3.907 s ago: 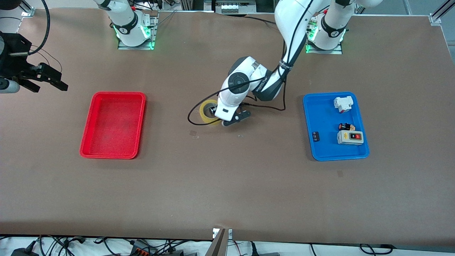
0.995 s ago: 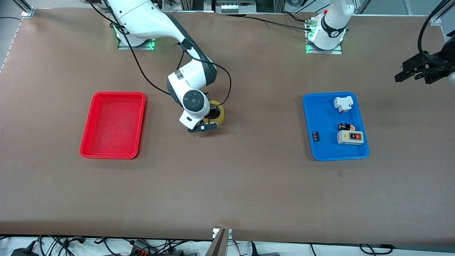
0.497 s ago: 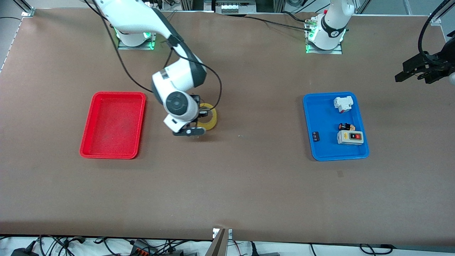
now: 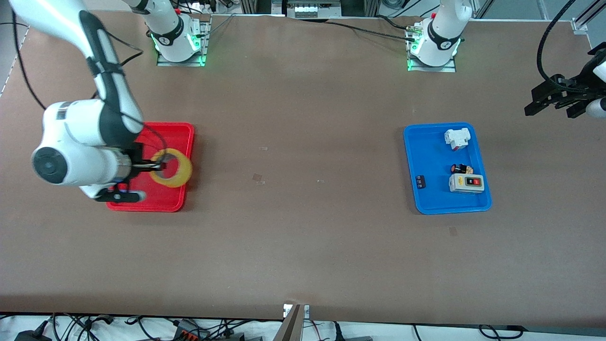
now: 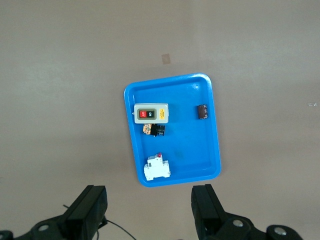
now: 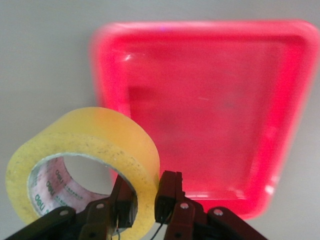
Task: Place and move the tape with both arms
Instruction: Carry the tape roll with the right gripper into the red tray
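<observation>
Tape [image 4: 171,167] over red tray [image 4: 142,199], blue tray [image 4: 428,199] holding parts

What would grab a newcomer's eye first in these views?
The yellow tape roll, pinched through its wall by the right gripper and hanging over the red tray. Next, the blue tray of small electrical parts toward the left arm's end, with the open left gripper waiting high above it.

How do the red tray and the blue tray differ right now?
The red plastic tray has nothing lying in it; the blue plastic tray holds small electrical parts. The right tool holds the yellowish tape roll over the red tray; nothing hangs over the blue one. Both are shallow, rounded rectangles.
</observation>
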### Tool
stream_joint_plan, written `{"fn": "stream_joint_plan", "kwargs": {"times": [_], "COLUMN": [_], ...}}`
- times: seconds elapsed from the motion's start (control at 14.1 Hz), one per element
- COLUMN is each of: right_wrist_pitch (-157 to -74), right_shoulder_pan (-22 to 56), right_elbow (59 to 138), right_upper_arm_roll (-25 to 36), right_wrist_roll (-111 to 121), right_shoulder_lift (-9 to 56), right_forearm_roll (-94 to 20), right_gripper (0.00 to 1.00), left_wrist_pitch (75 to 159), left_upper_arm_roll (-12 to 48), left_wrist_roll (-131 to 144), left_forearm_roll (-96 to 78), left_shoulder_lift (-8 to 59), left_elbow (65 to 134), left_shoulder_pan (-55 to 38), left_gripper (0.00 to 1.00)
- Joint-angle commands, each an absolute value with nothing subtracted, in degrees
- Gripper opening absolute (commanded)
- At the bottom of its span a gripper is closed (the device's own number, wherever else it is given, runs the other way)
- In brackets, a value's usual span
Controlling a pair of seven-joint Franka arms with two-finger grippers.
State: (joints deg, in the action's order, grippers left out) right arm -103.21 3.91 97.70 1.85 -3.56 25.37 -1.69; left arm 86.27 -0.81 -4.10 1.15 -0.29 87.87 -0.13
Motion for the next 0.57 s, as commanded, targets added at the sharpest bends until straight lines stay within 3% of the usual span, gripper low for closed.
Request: {"fn": "stream_joint_plan", "kwargs": {"times": [0.0,0.28,0.5], "right_wrist_pitch": [-107.21,-118.10,-120.66], "right_shoulder_pan": [2.39,-1.23,-3.16], "right_elbow": [104.75,113.27,115.13], "right_upper_arm_roll": [0.97,1.05,1.05], "right_wrist_roll": [-1.95,3.59,5.18], "right_shoulder_lift": [23.03,22.24,21.62], "right_forearm_roll": [0.88,0.97,3.68], "right_gripper": [0.00,0.00,0.00], "left_wrist_pitch": [86.49,86.22,85.52], "left_upper_arm_roll": [-0.53,-0.62,-0.70], "left_wrist_roll": [-5.89,-5.27,-5.10], "left_forearm_roll": [0.10,-0.88,-1.05], "left_shoulder_lift": [-0.97,-0.97,-1.05], "left_elbow": [87.89,87.45,87.36], "left_shoulder_pan": [0.09,0.26,0.53], "left_gripper": [1.00,1.00,1.00]}}
